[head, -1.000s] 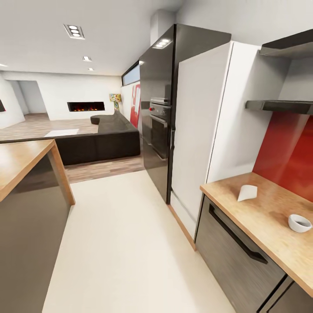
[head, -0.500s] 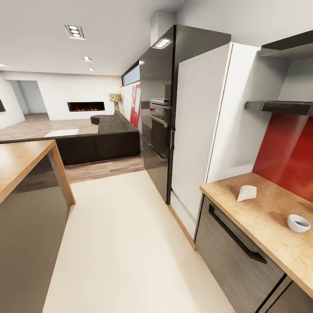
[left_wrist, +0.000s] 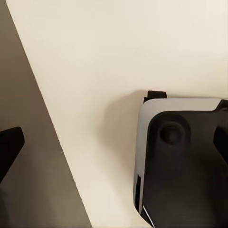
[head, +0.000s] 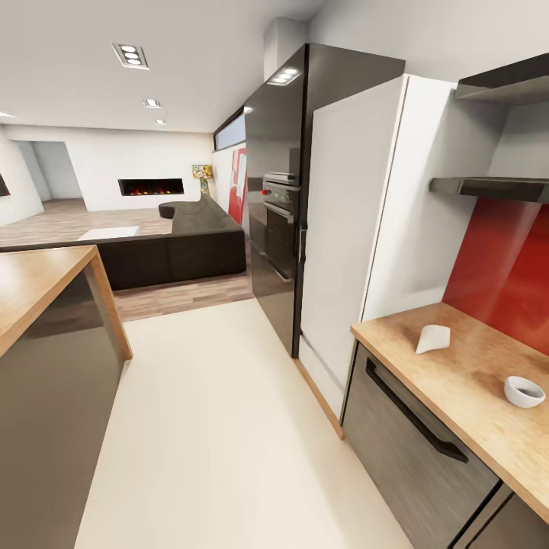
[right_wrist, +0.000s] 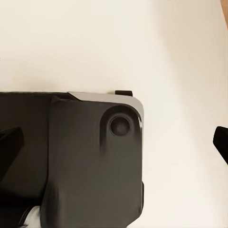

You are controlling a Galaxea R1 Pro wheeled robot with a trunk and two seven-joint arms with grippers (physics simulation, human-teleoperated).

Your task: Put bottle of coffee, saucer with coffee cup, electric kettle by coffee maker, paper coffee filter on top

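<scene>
Cream floor [head: 221, 427] running fwd between units, wood flooring and dark sofa [head: 179, 248] beyond. Tall black oven tower [head: 282, 191] w/ built-in oven, then white fridge panel [head: 366, 213], both at right, the latter butting against end of the kitchen countertop [head: 457, 381]. Countertop at lower right over grey cabinet w/ black bar handle [head: 415, 415]; red backsplash [head: 507, 267] behind, two dark shelves [head: 492, 185] above. Orange-brown island bar [head: 34, 286] at left edge, across the aisle from countertop.

On countertop: folded white paper item [head: 433, 338] near fridge end, likely the paper coffee filter; small white cup-like bowl [head: 524, 391] nearer cam, well apart from it. Cannot tell if this is the coffee cup.

Left gripper [left_wrist: 114, 147] over floor: dark fingertips [left_wrist: 9, 147] at opposite frame edges, spread wide, nothing between. Robot base [left_wrist: 183, 161] below. Right gripper [right_wrist: 116, 142]: fingertips [right_wrist: 10, 142] likewise wide apart, nothing held, base corner [right_wrist: 95, 161] below.
</scene>
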